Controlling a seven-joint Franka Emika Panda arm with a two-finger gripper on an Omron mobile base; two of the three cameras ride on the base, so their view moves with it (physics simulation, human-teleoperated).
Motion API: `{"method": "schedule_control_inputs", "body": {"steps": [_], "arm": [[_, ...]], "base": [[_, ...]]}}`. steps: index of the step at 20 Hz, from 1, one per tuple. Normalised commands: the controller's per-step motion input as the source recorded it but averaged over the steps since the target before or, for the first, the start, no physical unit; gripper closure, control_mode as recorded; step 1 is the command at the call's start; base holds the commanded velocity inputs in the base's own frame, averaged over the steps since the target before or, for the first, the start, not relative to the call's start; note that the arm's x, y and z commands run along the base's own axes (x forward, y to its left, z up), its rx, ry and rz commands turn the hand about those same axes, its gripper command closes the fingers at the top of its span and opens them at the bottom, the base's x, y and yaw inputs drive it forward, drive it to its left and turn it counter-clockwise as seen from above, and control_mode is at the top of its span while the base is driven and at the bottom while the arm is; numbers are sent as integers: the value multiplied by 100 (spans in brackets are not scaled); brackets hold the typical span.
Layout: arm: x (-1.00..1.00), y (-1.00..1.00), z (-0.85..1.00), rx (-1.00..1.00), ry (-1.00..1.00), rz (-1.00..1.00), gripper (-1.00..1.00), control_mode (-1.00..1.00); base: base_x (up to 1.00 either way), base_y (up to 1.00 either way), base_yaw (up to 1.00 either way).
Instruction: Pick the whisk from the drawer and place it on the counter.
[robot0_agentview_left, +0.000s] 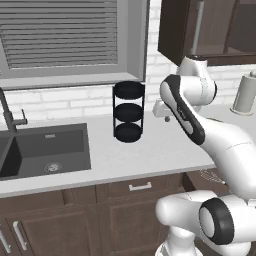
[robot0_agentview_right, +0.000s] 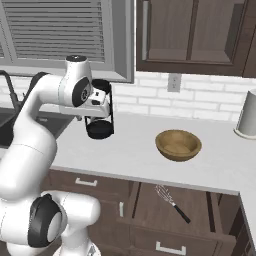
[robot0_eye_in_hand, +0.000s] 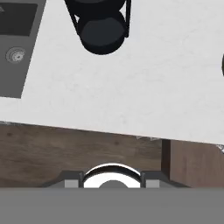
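The whisk lies loose inside the open drawer with its wire head toward the counter and its black handle pointing out. In the left base view a bit of the whisk's wire head shows behind the arm. The gripper hangs high over the counter, left of the drawer and in front of a black rack, with nothing in it. From the left it shows as the gripper above the counter. Its fingers are too small to read. The hand view looks down on the counter's front edge and the drawer.
A black three-tier rack stands at the back of the counter. The dark sink with its faucet is to the left. A wooden bowl sits above the drawer, and a paper towel roll stands far right. Wall cabinets hang overhead.
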Motion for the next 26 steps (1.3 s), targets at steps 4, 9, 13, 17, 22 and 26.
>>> {"method": "schedule_control_inputs", "body": {"steps": [4,9,13,17,22,26], "arm": [[-17,-59,-1,0,0,-5,-100,-100],[-24,-100,-8,4,0,-26,-100,-100],[-8,-100,-12,6,6,-47,-100,-100],[0,-100,-14,6,11,-52,-100,-100],[0,-100,-29,4,9,-53,-100,-100],[0,-100,-55,0,3,-56,-100,-100]], "base": [[0,0,0],[0,0,0],[0,0,0],[0,0,0],[0,0,0],[0,0,0]]}}
